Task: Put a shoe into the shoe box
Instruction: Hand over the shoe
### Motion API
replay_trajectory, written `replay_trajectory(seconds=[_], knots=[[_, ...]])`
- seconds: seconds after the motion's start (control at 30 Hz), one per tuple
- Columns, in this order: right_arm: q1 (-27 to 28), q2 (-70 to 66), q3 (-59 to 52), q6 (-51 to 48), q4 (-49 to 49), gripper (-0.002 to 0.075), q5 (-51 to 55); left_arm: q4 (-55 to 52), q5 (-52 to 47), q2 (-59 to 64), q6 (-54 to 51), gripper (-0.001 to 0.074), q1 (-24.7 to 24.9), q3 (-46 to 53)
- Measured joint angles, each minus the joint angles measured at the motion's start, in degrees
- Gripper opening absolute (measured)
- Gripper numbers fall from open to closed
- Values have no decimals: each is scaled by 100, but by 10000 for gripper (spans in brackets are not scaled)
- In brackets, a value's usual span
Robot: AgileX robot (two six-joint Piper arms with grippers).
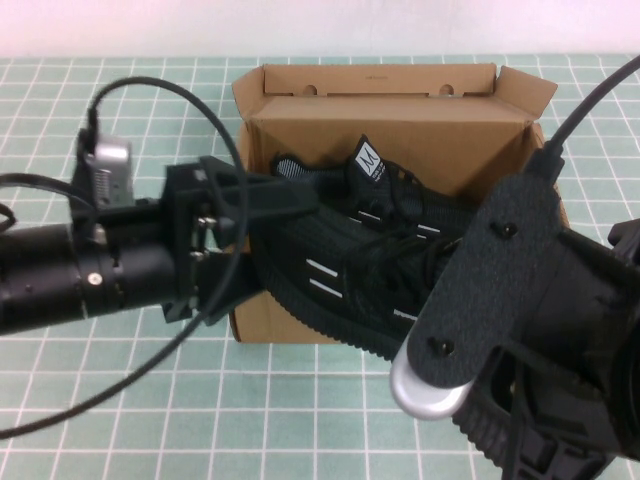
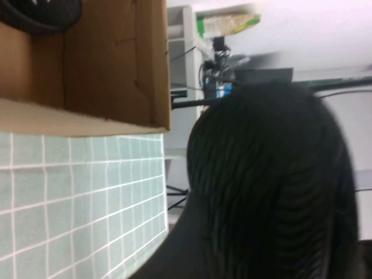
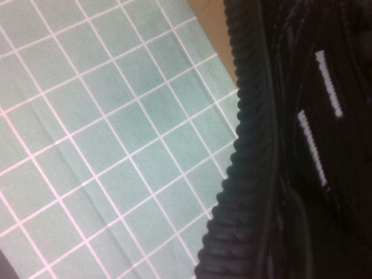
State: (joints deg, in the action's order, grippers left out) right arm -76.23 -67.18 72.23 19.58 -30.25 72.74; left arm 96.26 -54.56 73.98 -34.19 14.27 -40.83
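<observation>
Shoe box (image 1: pixel 300 105) sits open at centre of the bench (image 1: pixel 120 420), flap lid standing up along its 12 o'clock edge, round holes visible in that flap. The shoe (image 1: pixel 340 270), black knit with white dashes, is tilted in the air, above the box and its 6 o'clock front wall, ribbed sole hanging out over the front edge toward 5 o'clock. White tongue label (image 1: pixel 369 160) points up above the box.

Left pincer (image 1: pixel 285 190) reaches in from 9 o'clock, at the shoe's end by the box's 9 o'clock wall; fingers spread wide, no grip seen. In the left wrist view the shoe's dark knit fills the lower right of the picture, box corner beside it.

Right pincer is hidden under its own arm (image 1: pixel 500 290) at 4 o'clock, down by the shoe's overhanging part; it is closed tight, though whether it pinches the shoe can't be told. Right wrist view shows the ribbed sole (image 3: pixel 241 174) close up over green grid mat (image 3: pixel 104 128).
</observation>
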Motion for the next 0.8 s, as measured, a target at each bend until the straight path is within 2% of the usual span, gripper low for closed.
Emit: replay_trajectory(seconds=[0.13, 0.2, 0.23, 0.27, 0.37, 0.4, 0.6, 0.67, 0.73, 0.8], knots=[[0, 0, 0, 11, 0, 2, 0, 0, 282, 0, -48, 666, 258, 0], [0, 0, 0, 22, 26, 2, 0, 0, 367, 0, -61, 622, 292, 0], [0, 0, 0, 22, 42, 2, 0, 0, 382, 0, -61, 577, 292, 0], [0, 0, 0, 22, 66, 2, 0, 0, 400, 0, -61, 498, 292, 0], [0, 4, 0, 22, 148, 1, -12, 0, 446, 53, -87, 193, 292, 0], [0, 4, 0, 32, 162, 1, -12, -11, 446, 66, -114, 141, 292, 0], [0, 4, 5, 267, 165, 3, -22, -37, 446, 79, -125, 142, 292, 0], [0, 4, 15, 333, 141, 24, -34, -37, 446, 79, -125, 142, 292, 0], [0, 13, 13, 345, 142, 103, -44, -45, 435, 89, -125, 141, 292, 0], [0, 17, 13, 384, 209, 247, -46, -89, 435, 91, -129, 141, 292, 0]])
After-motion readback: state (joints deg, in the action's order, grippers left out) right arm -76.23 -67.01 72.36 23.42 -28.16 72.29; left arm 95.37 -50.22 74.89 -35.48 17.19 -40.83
